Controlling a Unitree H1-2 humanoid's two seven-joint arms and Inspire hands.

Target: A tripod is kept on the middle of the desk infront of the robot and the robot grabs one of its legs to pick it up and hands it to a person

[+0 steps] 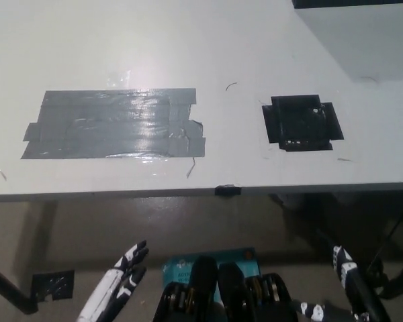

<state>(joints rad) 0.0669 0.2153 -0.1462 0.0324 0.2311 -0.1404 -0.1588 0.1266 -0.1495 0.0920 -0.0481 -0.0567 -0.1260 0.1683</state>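
On the desk point(255, 40) before me: tape patch point(114, 124) to my left, square patch point(300, 122) to my right, well apart. My hands sit below the desk edge.

white desk point(188, 40); grey tape patch point(114, 124); black, perhaps tape, square point(301, 122)

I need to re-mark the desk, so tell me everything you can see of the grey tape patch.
The grey tape patch is a wide rectangle of overlapping strips of glossy, duct-like tape, stuck flat on the left half of the white desk. Its ends are uneven, some strips jutting further than others. The surface is wrinkled near the right end and catches a bright glare along the middle. Nothing rests on it or touches it.
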